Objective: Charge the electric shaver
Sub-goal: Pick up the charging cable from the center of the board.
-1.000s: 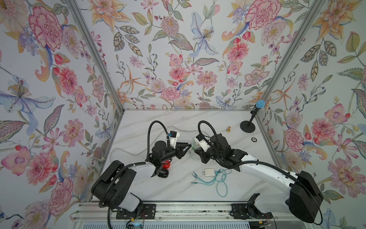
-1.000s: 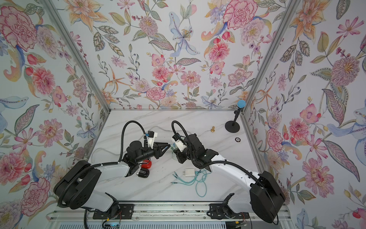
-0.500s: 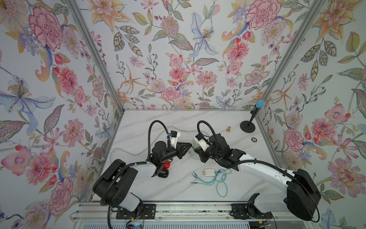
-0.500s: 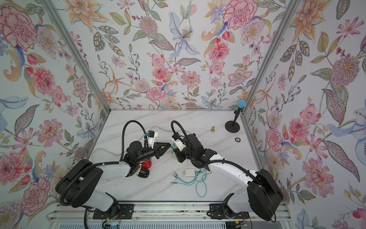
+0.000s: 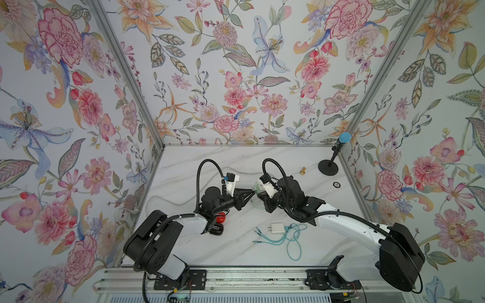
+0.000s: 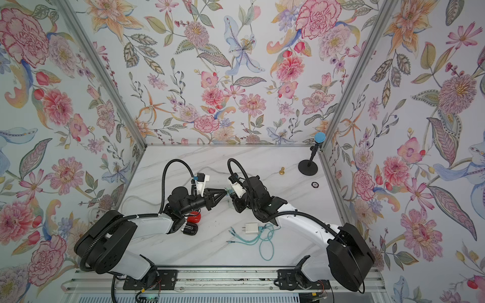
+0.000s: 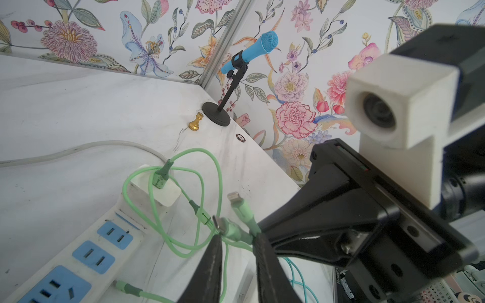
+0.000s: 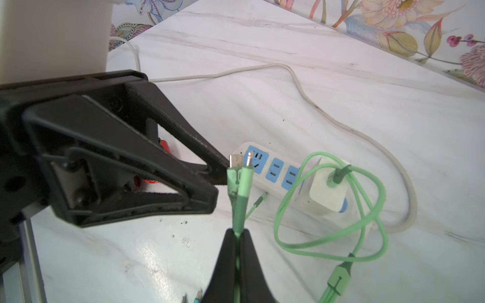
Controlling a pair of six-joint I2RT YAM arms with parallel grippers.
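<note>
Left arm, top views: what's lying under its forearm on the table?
A red-and-black object, probably the shaver, pokes out from under the left arm. Only a red part and a black end show; the arm covers the rest, charging port included.

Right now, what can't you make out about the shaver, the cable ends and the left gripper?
The electric shaver: mostly under the left arm in both top views; charging port unseen.
Right wrist view: only its red sliver behind the left gripper.
The green cable and its connectors: too small to identify in top views.
Left gripper's hold on a connector: unclear, left wrist view.
</note>
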